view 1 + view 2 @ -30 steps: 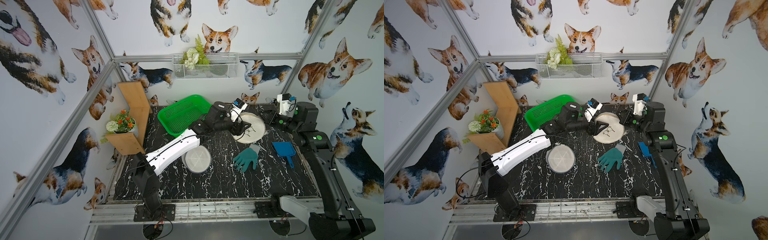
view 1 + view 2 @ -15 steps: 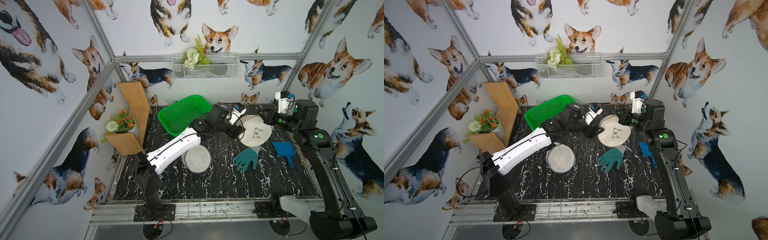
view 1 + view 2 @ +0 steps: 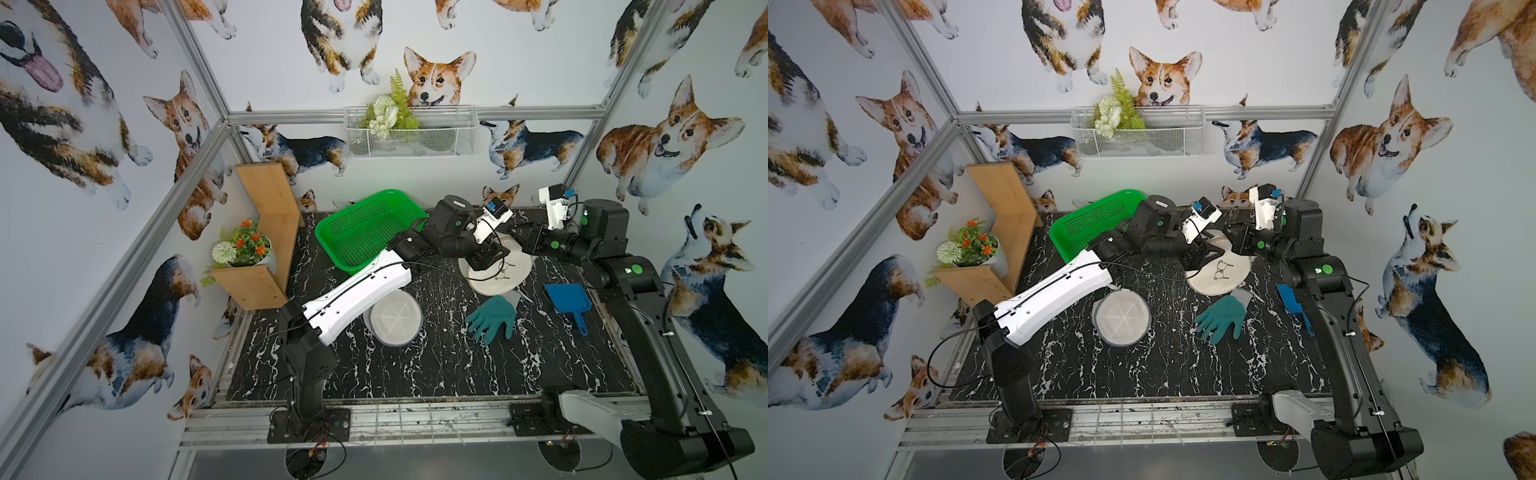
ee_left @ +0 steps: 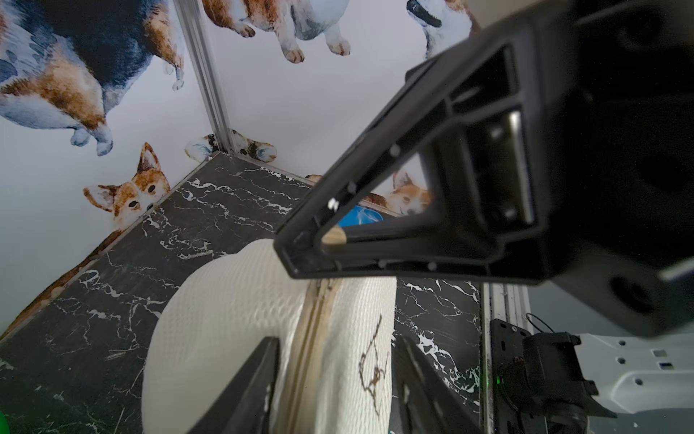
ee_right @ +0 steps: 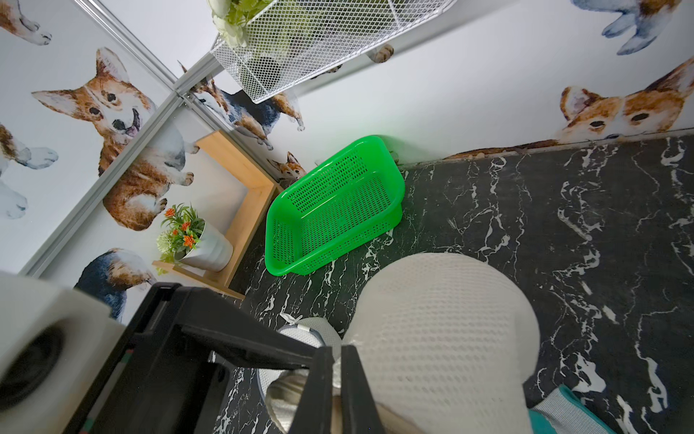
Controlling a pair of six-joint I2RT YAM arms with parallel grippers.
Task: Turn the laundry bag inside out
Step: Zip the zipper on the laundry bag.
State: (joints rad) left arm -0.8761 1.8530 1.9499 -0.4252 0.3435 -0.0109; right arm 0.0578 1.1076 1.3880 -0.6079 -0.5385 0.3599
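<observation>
Right wrist view: the right fingers (image 5: 319, 379) are pressed together, pinching the rim of the round white mesh laundry bag (image 5: 443, 330), bumpy like a waffle. Left wrist view: the left fingers (image 4: 255, 375) are spread, one each side of the bag's beige seam. Both top views show the bag right of centre, held up above the black marble desk (image 3: 415, 374).

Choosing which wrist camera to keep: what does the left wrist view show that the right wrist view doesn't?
Only the left wrist view: the brown stitched motif on the white mesh laundry bag and a sliver of the blue plastic dustpan. Only the right wrist view: the white flowerpot, the wooden shelf and the white wire basket. Both: that bag and the black marbled tabletop.
</observation>
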